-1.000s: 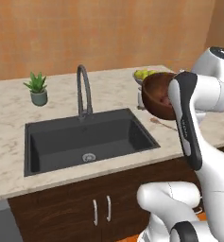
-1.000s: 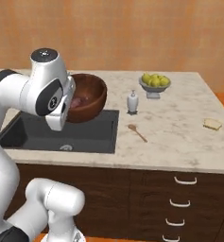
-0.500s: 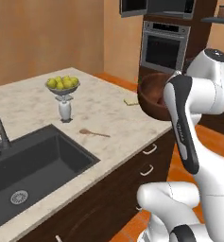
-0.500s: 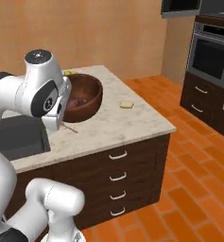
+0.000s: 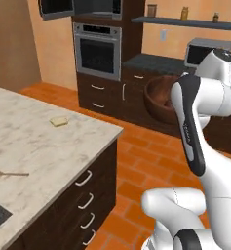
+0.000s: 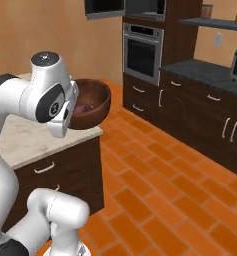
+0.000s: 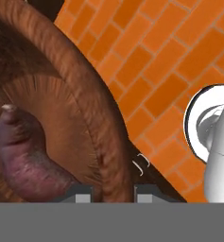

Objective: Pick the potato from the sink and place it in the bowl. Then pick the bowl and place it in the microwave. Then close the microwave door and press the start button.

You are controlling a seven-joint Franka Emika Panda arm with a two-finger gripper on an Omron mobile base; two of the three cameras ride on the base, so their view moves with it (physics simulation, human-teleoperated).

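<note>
Over the brick floor, the gripper (image 7: 113,194), pinched on the rim of the bowl (image 6: 90,104) with the potato (image 7: 26,156) inside, now faces the oven wall since the base swung from the sink, so carrying toward the microwave (image 5: 98,7) is underway.

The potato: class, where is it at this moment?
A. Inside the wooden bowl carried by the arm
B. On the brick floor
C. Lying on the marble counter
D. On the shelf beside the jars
A: in the hand view the potato lies against the inner wall of the bowl, whose rim sits between the two fingers.
</note>
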